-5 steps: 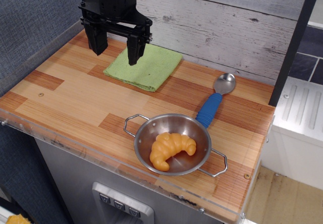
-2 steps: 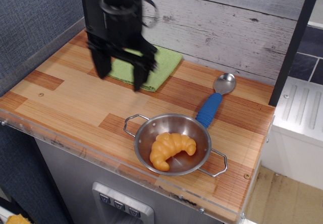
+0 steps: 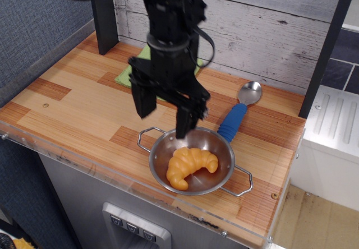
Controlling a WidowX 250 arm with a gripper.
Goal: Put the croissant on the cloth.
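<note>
Black tool [image 3: 164,115] spread wide above the far-left rim of the steel bowl, nothing between its fingers.

The glossy orange-yellow toy croissant [image 3: 189,166] lies curved in the round two-handled steel bowl [image 3: 222,176], just below and to the right of the tool's right-hand finger tip [image 3: 183,130] – that tip hangs over the bowl's rim, the other finger stands out over bare wood to its left. Behind the tool, mostly hidden by the arm, the light green folded cloth [image 3: 124,74] lies flat on the striped wooden desk [image 3: 67,111] (only its left edge and a sliver of its right side show). Right of the tool, a spoon with a blue handle and a steel head [image 3: 240,109] rests on the desk – its handle end close by the bowl's far rim.
</note>
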